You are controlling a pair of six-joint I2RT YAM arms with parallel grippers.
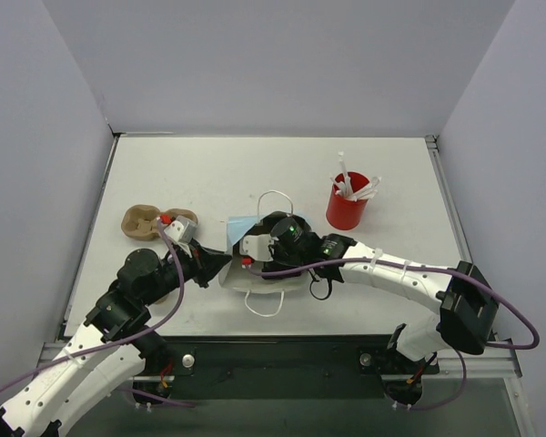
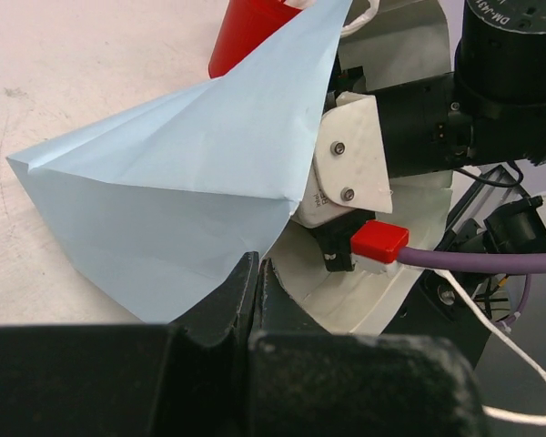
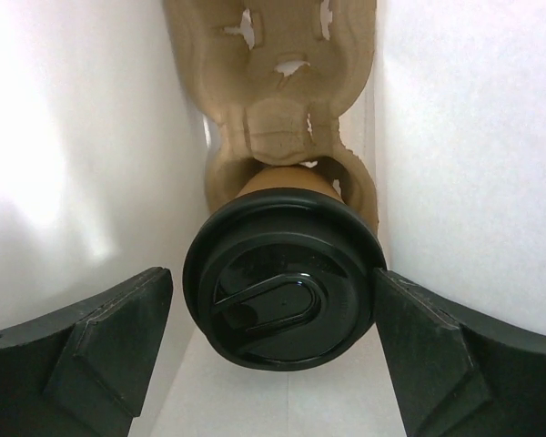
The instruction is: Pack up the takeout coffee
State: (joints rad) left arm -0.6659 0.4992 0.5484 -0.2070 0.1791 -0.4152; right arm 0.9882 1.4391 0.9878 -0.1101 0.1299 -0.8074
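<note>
**Coffee cup inside the bag, lid toward the opening**

The takeout coffee (image 3: 283, 278) is a small cup of tan kraft paper; only a narrow band of its wall shows behind the lid. The round black plastic lid is on and looks fully pressed down, with a raised loop-shaped ridge in its middle. The cup is deep inside the bag (image 3: 464, 137), between the two white inner walls, and its lid faces the right wrist camera. Its far end is in a pocket of a brown pulp carrier (image 3: 282, 100).
</note>
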